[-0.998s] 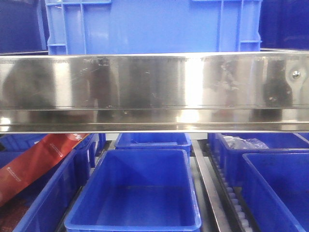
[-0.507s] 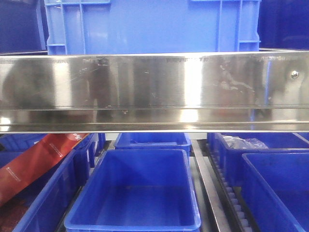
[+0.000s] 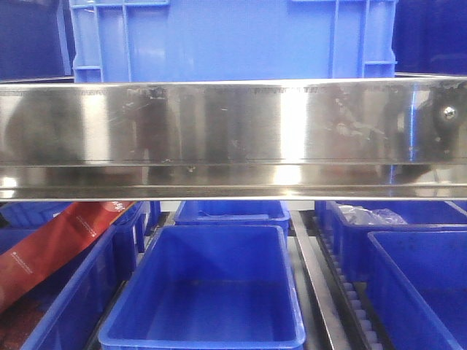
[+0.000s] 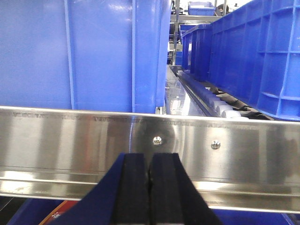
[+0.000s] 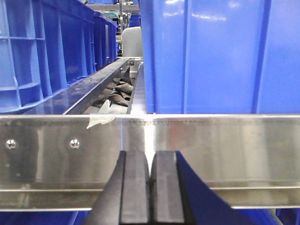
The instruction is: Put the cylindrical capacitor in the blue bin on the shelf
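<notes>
Mirror-like shelf (image 3: pixel 233 138) rail above blue bins (image 3: pixel 204 292) (middle one bare)

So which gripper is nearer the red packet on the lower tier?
Left. The left gripper faces the shelf rail just above the red packet, glimpsed lower left; the right gripper view shows no packet.

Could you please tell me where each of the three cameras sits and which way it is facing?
Exterior front view: faces the shelf rail head-on, blue bins below; no robot part shows.
Left wrist view: behind the left gripper, jaws together, facing the rail and a blue crate.
Right wrist view: behind the right gripper, jaws together, facing the rail and crates.
All three views share the steel rail; the capacitor shows in none.
</notes>
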Motion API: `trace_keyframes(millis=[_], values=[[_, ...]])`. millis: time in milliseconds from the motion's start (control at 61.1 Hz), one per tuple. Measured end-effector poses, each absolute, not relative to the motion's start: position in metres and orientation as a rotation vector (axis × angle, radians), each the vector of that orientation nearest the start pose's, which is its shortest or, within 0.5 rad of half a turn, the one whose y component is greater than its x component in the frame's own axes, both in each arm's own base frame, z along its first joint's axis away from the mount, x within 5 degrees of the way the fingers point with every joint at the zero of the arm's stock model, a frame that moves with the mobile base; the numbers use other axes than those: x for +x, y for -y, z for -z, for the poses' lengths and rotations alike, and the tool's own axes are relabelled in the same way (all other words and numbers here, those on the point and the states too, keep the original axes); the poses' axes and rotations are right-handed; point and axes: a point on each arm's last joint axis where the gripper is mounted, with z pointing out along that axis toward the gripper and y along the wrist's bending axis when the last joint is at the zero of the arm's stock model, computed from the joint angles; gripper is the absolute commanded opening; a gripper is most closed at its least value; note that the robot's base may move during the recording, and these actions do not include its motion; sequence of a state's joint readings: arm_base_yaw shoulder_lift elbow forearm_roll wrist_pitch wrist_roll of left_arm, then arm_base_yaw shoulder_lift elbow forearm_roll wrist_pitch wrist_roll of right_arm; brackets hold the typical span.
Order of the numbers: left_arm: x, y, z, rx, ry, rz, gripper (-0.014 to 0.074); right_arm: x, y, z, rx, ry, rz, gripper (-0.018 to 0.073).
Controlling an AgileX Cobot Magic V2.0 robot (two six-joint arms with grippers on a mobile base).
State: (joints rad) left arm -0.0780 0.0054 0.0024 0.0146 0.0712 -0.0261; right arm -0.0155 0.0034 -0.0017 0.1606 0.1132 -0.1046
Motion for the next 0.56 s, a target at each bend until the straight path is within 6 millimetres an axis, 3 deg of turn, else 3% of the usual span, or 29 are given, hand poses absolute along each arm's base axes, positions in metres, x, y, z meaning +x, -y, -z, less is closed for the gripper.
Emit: trace_keyframes(millis=[556], values=[[0.0569,0.0043,-0.2056,0.051,-1.562,0.07,-0.0111,0.0567,-0.0007,-0.2039,0.043,-1.592,-0.045,-0.0154]])
